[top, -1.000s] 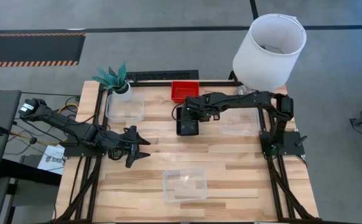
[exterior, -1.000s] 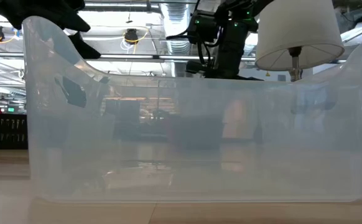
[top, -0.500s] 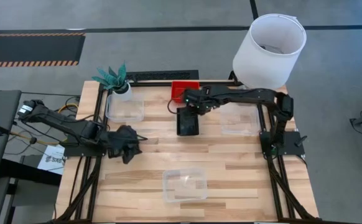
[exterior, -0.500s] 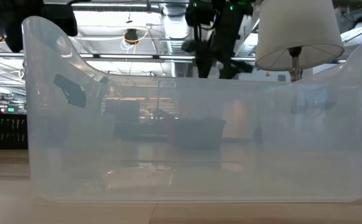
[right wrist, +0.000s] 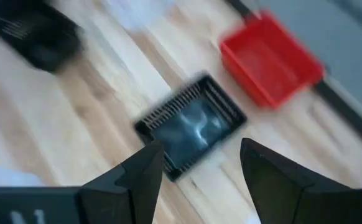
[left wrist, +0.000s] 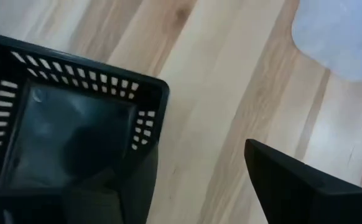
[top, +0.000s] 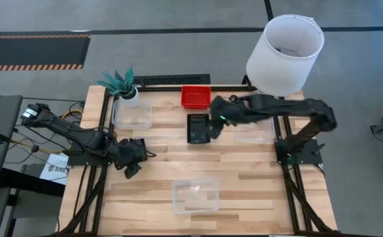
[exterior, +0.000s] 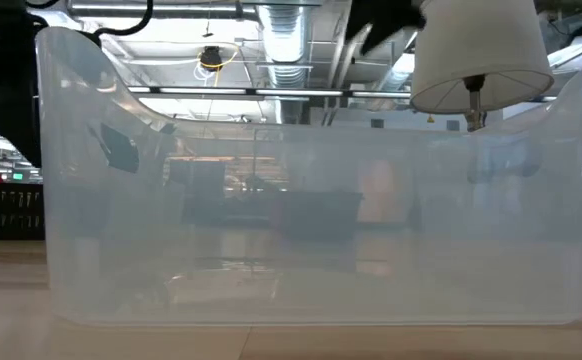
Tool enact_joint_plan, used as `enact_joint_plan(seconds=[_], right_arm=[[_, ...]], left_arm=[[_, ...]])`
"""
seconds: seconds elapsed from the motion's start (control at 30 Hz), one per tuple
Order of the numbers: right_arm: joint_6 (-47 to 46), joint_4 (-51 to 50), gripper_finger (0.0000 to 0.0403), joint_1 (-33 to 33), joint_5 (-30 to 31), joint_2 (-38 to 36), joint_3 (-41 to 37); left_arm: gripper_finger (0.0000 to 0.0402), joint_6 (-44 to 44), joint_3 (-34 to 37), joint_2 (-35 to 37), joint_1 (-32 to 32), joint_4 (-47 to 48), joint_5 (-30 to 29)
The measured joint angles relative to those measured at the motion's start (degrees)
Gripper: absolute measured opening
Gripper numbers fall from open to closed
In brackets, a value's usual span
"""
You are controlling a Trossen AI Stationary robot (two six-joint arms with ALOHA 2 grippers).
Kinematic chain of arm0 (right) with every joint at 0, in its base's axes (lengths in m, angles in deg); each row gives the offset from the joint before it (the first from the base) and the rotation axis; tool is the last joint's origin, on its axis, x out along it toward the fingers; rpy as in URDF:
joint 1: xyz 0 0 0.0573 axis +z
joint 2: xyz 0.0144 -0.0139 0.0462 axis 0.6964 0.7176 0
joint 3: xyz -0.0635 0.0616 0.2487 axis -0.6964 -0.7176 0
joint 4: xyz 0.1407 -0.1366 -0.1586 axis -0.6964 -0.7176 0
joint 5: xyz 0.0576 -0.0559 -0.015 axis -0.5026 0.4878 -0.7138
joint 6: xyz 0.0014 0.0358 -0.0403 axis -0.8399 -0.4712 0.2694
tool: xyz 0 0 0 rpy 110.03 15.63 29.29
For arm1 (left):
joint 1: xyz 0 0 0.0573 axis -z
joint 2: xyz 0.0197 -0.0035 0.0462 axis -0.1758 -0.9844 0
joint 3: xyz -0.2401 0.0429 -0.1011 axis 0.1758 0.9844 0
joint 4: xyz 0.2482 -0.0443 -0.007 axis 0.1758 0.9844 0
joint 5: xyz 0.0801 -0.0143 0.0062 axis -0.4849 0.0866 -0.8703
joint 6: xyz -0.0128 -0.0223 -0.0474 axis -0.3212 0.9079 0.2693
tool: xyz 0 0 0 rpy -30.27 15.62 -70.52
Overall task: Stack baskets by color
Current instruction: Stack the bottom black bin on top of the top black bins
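Note:
One black basket [top: 198, 128] rests flat on the table's middle, behind it a red basket [top: 195, 97]. My right gripper [top: 216, 122] hangs open high above the black one [right wrist: 190, 127], touching nothing. Clear baskets lie at the far left [top: 132, 113], the right [top: 254, 128] and the near middle [top: 195, 195]. My left gripper [top: 133, 160] points steeply down at the table's left, open, over a second black basket [left wrist: 75, 130]. One finger merges with that basket's wall; the other finger [left wrist: 293, 180] stands over bare wood, apart from it. My left gripper comes at the second black basket from above, slanting. One finger is lost against the dark wall near the corner [left wrist: 150, 174], so I cannot tell whether it touches. The other finger is clear of the basket. The basket lies on the table.
A white lamp [top: 285, 46] stands at the far right corner and a small potted plant [top: 120, 84] at the far left. Bare wood [top: 257, 178] lies between the near clear basket and the right side. That clear basket [exterior: 311, 250] fills the low view.
My right gripper has risen off the middle black basket; the basket stays flat where it was. My left gripper has tipped from nearly level to steeply downward and rolled, moving down and back toward the left.

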Motion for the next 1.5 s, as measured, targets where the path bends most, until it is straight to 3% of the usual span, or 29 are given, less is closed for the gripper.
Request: enact_joint_plan(seconds=[0.23, 0.37, 0.57, 0.73, 0.87, 0.97, 1.1, 1.27, 1.5], right_arm=[[2.94, 0.27, 0.0232, 12.15, 12.53, -7.55, 0.0], [1.47, -1.41, 0.0232, 17.62, 15.85, -8.74, 0.0], [-9.28, -8.61, 0.0232, 24.99, 22.07, -8.25, -0.32], [-19.14, -8.71, 0.0232, 30.72, 25.8, -8.03, -6.82], [-24.09, -0.94, 0.0232, 34.14, 27.32, -8.03, -14.01], [-20.33, 12.03, 0.0232, 35.66, 27.52, -7.24, -19.4], [-11.17, 27.63, 0.0232, 37.21, 27.61, -5.39, -23.03], [-2.66, 38.84, 0.0232, 37.64, 27.51, -2.19, -23.32], [1.65, 44.79, 0.0232, 37.22, 25.75, -0.81, -23.37]], left_arm=[[0.0224, -0.76, -0.02, -5.91, 1.75, 2.68, -0.97], [0.0223, -3.42, -0.02, -9.94, 3.88, 2.74, -1.99], [0.0223, -4.49, 0.0, -13.66, 6.08, 2.45, -2.87], [0.0223, -4.5, 0.0, -14.67, 7.32, 2.52, -2.4], [0.0206, -4.52, 0.0, -15.48, 8.19, 3.21, -3.19], [0.0173, -4.47, 0.12, -16.77, 8.52, 4.16, -3.97], [0.0108, -4.68, 1.15, -19.38, 8.4, 4.25, -4.46], [0.0012, -4.72, 1.31, -22.74, 7.69, 4.73, -4.34], [0.0001, -5.18, -1.65, -22.84, 7.8, 5.46, -4.47]])
